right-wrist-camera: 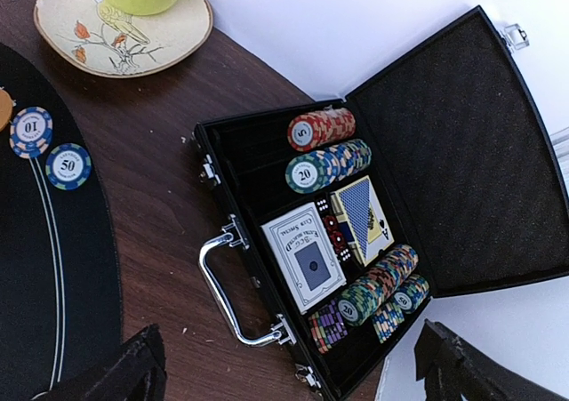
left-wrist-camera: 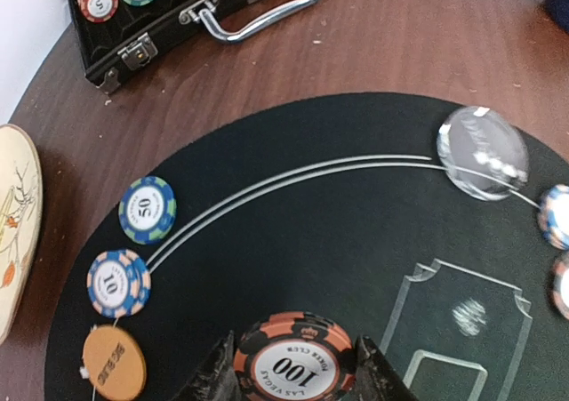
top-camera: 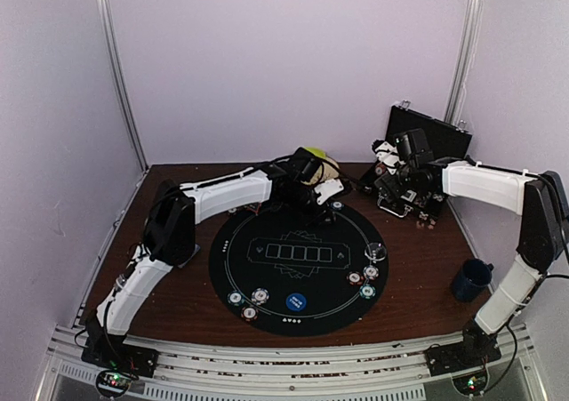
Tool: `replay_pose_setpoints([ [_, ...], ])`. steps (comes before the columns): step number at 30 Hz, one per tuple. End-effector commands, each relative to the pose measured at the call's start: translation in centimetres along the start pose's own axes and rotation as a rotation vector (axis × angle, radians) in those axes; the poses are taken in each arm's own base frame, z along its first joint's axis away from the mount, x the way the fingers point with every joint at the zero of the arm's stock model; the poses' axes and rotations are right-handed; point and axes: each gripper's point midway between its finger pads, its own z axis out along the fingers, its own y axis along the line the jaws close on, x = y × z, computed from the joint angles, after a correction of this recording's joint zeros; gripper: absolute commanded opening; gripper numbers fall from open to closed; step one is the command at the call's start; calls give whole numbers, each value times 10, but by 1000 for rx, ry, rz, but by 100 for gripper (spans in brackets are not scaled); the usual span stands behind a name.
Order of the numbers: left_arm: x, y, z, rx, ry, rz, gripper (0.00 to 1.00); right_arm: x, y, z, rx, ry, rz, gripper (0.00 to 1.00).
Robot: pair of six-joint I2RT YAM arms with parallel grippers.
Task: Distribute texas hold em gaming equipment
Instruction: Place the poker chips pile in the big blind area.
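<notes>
L: your left gripper clamps 100 chip over mat far side | R: your right gripper wide, above open case, far right of worktop

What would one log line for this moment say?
left hand: shut on 100 chip, over black mat | right hand: open, above open chip case

Plate cut by left edge, 100 chip cropped at bottom
</notes>
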Motion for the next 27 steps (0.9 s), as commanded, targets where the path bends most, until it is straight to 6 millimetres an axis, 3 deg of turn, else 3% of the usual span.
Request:
replay_pose_setpoints([
  [1, -16, 33, 14, -109, -88, -7, 39, 4, -19, -2, 54, 1, 26, 100],
  [8, -11, 46, 33, -161, -100, 26, 39, 12, -28, 5, 74, 24, 48, 100],
  [16, -15, 47, 51, -152, -143, 47, 40, 21, -24, 14, 71, 52, 40, 100],
  [27, 1, 45, 65, -142, -107, 43, 40, 18, -23, 12, 58, 41, 42, 100],
])
